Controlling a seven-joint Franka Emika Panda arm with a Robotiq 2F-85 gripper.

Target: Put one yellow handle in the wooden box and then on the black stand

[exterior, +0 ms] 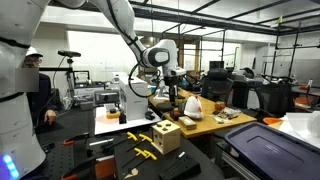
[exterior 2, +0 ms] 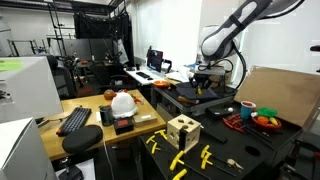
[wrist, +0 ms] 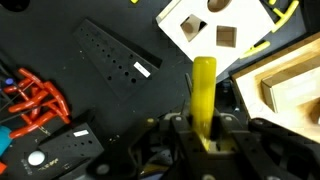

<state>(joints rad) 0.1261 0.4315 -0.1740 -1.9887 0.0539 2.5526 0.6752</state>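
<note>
My gripper (wrist: 204,128) is shut on a yellow handle (wrist: 204,92) that sticks out forward between the fingers. The arm holds it in the air, above and behind the wooden box (wrist: 214,28), a pale cube with dark holes in its faces. The box stands on the black table in both exterior views (exterior: 166,137) (exterior 2: 183,130), with the gripper (exterior: 172,86) (exterior 2: 203,80) well above it. Other yellow handles (exterior: 145,153) (exterior 2: 178,160) lie loose round the box. A black strip with a row of holes (wrist: 113,60) lies beside the box; I cannot tell whether it is the black stand.
Red-handled tools (wrist: 32,95) lie at the left in the wrist view. A pale wooden board (wrist: 290,85) is at the right. A white hard hat (exterior 2: 123,102) and a keyboard (exterior 2: 75,120) sit on neighbouring tables, and a bowl of coloured toys (exterior 2: 262,118) on the black table.
</note>
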